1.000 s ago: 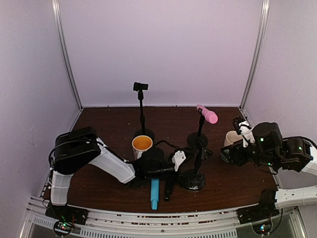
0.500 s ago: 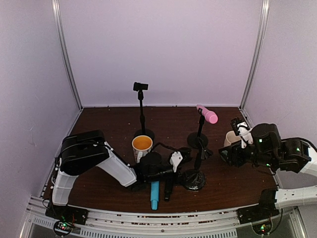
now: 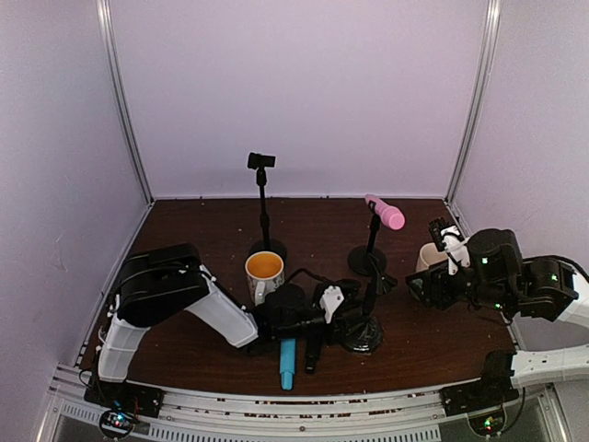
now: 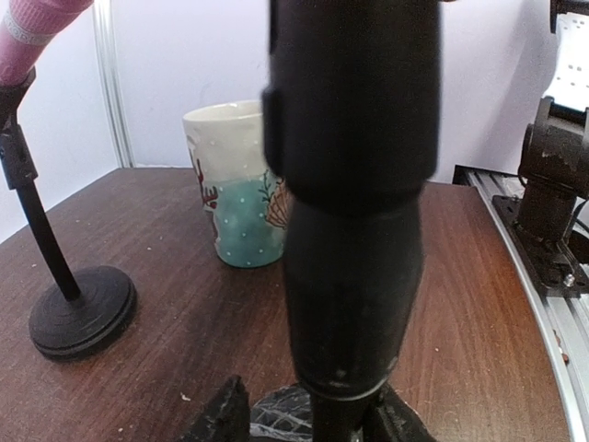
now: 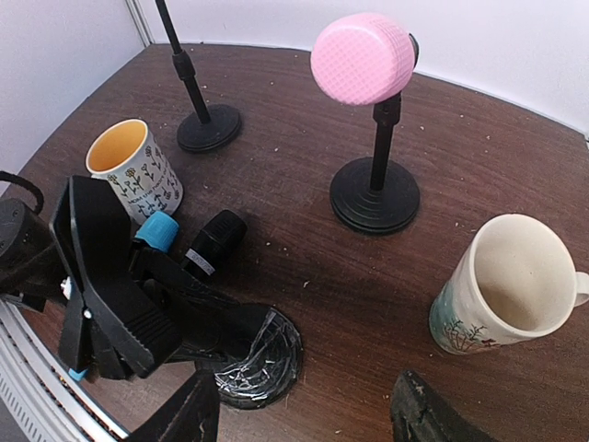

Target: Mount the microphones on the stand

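The pink microphone [image 3: 386, 213] sits clipped in the right-hand stand [image 3: 367, 260]. The light blue microphone [image 3: 287, 361] and the black microphone [image 3: 314, 350] lie side by side on the table near the front edge. My left gripper [image 3: 345, 308] reaches to the nearest stand [image 3: 361, 330], whose base is wrapped in tape. Its fingers [image 4: 225, 414] straddle the stand's thick black pole [image 4: 354, 230], partly closed, with a gap on the left side. My right gripper [image 5: 308, 419] hovers open above the table with nothing between its fingers. A third stand [image 3: 262, 162] at the back has an empty clip.
A white mug with a yellow inside [image 3: 264, 271] stands just behind my left wrist. A white and teal mug [image 5: 502, 285] stands at the right, close to my right gripper. The metal rail [image 4: 552, 304] runs along the table's edge.
The left gripper's jaws have narrowed around the taped stand's pole, and the left arm has pushed slightly toward it. The right arm drifted a little left, then held still.
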You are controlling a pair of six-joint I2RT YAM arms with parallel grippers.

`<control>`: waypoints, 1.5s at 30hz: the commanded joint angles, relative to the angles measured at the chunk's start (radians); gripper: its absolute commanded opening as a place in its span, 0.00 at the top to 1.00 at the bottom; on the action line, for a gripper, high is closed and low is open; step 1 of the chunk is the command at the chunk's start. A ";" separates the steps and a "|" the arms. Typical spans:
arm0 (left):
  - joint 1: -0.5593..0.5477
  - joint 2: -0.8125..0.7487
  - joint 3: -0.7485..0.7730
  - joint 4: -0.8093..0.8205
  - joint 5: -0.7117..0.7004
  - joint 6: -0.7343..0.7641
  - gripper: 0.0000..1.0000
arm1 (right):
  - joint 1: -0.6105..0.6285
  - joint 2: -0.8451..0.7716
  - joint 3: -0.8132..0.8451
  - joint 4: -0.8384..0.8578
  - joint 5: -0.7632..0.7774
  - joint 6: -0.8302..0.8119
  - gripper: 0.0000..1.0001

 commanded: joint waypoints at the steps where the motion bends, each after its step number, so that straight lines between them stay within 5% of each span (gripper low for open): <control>1: 0.000 0.028 0.052 0.018 0.028 0.020 0.60 | -0.004 -0.004 -0.001 0.013 -0.014 0.019 0.35; 19: 0.003 -0.048 0.053 -0.030 0.137 0.034 1.00 | -0.004 -0.068 0.023 -0.019 -0.035 0.010 0.35; 28: 0.012 -0.309 0.028 -0.185 0.179 -0.133 1.00 | -0.004 -0.154 0.088 0.049 -0.269 -0.106 0.32; 31: 0.012 -0.403 0.056 -0.369 0.130 -0.204 1.00 | -0.004 -0.145 0.072 0.112 -0.349 -0.124 0.29; 36: 0.008 -0.503 0.095 -0.648 0.084 -0.297 1.00 | -0.002 -0.080 0.053 0.263 -0.421 -0.108 0.28; 45: -0.052 -0.625 0.047 -0.790 -0.009 -0.363 1.00 | 0.015 0.068 0.091 0.440 -0.443 -0.054 0.27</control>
